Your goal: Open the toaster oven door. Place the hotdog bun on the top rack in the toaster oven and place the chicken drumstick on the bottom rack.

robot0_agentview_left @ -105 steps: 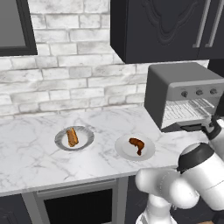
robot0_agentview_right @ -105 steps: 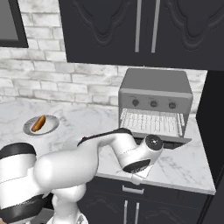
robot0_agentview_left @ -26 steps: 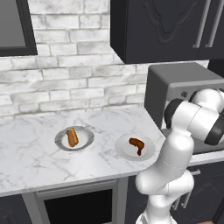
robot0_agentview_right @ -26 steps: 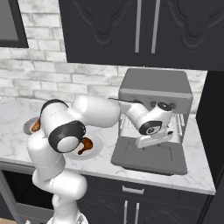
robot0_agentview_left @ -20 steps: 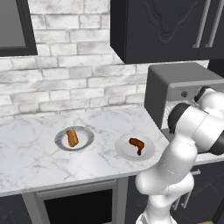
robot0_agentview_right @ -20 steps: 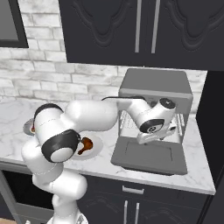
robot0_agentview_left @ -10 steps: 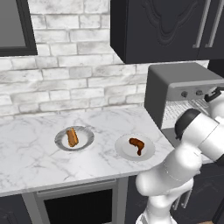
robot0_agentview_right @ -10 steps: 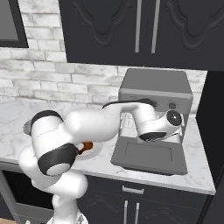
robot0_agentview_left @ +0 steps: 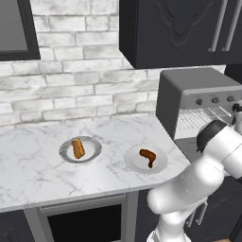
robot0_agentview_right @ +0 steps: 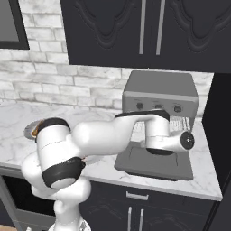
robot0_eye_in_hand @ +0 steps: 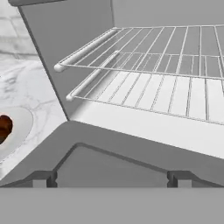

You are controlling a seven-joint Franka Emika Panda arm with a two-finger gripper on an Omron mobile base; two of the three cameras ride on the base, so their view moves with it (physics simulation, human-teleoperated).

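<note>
The toaster oven [robot0_agentview_left: 198, 90] stands at the counter's right end, and the toaster oven door [robot0_agentview_right: 155, 164] lies folded down flat. In the hand view the top rack [robot0_eye_in_hand: 166, 48] and bottom rack [robot0_eye_in_hand: 153, 94] are both bare. My gripper [robot0_eye_in_hand: 111, 179] is open just above the door [robot0_eye_in_hand: 131, 148], facing the opening, with nothing between its fingers. The hotdog bun [robot0_agentview_left: 78, 148] lies on a grey plate [robot0_agentview_left: 80, 158] at mid-counter. The chicken drumstick [robot0_agentview_left: 148, 156] rests on a white plate [robot0_agentview_left: 134, 163] nearer the oven, and its edge shows in the hand view [robot0_eye_in_hand: 4, 127].
Black upper cabinets [robot0_agentview_left: 179, 28] hang above the oven. A white brick wall [robot0_agentview_left: 71, 80] backs the marble counter [robot0_agentview_left: 28, 165]. My own arm [robot0_agentview_right: 103, 135] stretches across the counter front and covers part of the bun's plate in the right base view.
The arm's elbow has dropped and the hand has swung right and lower, to in front of the oven opening. The door has stayed down and the gripper has stayed open.
</note>
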